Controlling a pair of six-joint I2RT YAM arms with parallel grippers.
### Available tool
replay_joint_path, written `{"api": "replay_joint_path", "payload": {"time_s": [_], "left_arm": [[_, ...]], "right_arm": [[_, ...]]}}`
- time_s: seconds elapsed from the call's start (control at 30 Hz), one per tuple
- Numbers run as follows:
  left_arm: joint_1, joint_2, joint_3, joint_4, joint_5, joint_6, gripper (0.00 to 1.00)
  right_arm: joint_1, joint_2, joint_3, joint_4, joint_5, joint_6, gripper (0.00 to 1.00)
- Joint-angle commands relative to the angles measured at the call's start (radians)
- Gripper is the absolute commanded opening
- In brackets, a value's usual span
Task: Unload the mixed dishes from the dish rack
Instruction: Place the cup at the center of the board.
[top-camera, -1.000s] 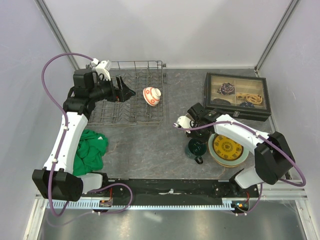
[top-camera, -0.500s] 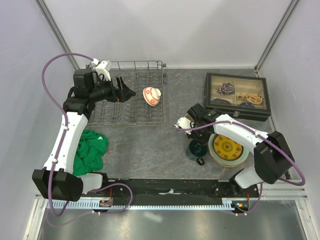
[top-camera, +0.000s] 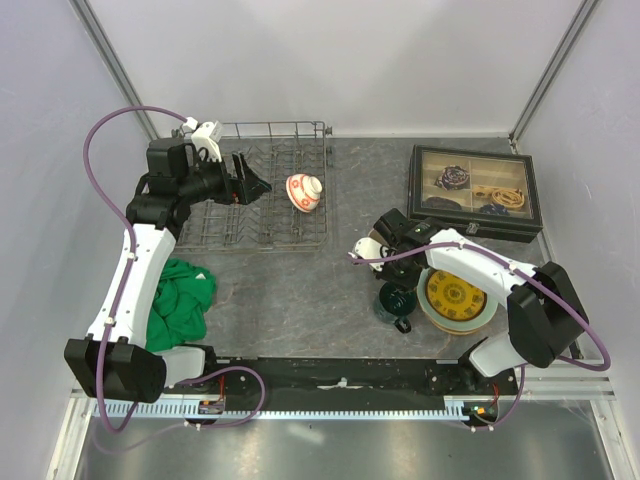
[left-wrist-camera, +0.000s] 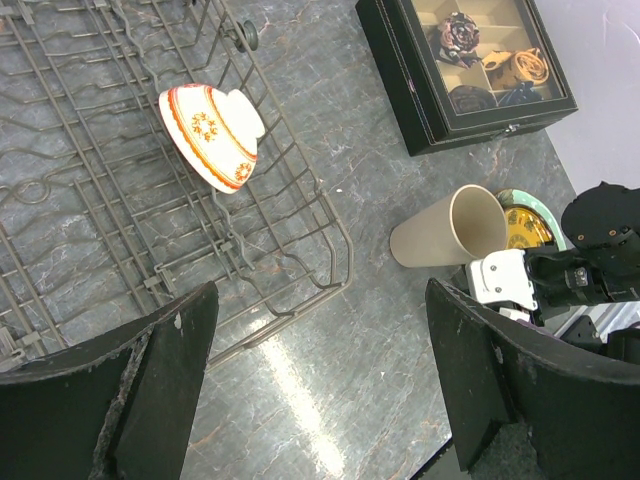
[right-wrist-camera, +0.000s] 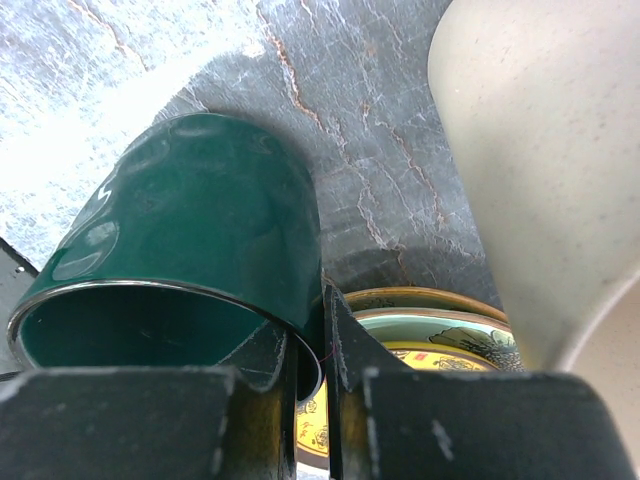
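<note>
Nearest me, my right gripper (right-wrist-camera: 310, 365) is pinched tight on the wall of the green mug (right-wrist-camera: 200, 220), beside the stacked plates (top-camera: 457, 298) and the upright beige cup (left-wrist-camera: 450, 225). Farther back, my left gripper (top-camera: 252, 178) hangs wide open and empty over the rack (top-camera: 270, 228), where the small bowl (top-camera: 303, 192) lies on its side.

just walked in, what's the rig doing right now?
It's unloading the dish rack. The right gripper has its fingers pinched on the rim of the dark green mug, beside the yellow-gold patterned dish on the table, to the right of the rack. The beige cup stands upright nearby. The left gripper hovers open over the rack, where the small red-and-white bowl is the only dish inside.
</note>
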Motion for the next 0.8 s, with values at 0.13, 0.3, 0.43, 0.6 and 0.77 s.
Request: {"api": "replay_joint_path", "payload": {"time_s": [0.13,0.3,0.43,0.6,0.77], "left_arm": [[0.005,-0.006,0.031,0.014,0.021,0.043,0.91],[0.005,-0.007,0.029,0.015,0.022,0.041,0.91],[0.005,-0.009,0.029,0.014,0.024,0.043,0.91],[0.005,-0.003,0.032,0.015,0.026,0.046,0.91],[0.003,0.016,0.048,0.011,0.022,0.055,0.91]], "right_arm": [[0.009,0.0,0.04,0.02,-0.006,0.017,0.2],[0.009,-0.002,0.048,0.021,-0.004,0.023,0.31],[0.012,-0.006,0.051,0.023,-0.006,0.028,0.34],[0.012,-0.025,0.063,0.021,-0.006,0.039,0.38],[0.015,-0.052,0.089,0.013,0.0,0.048,0.45]]}}
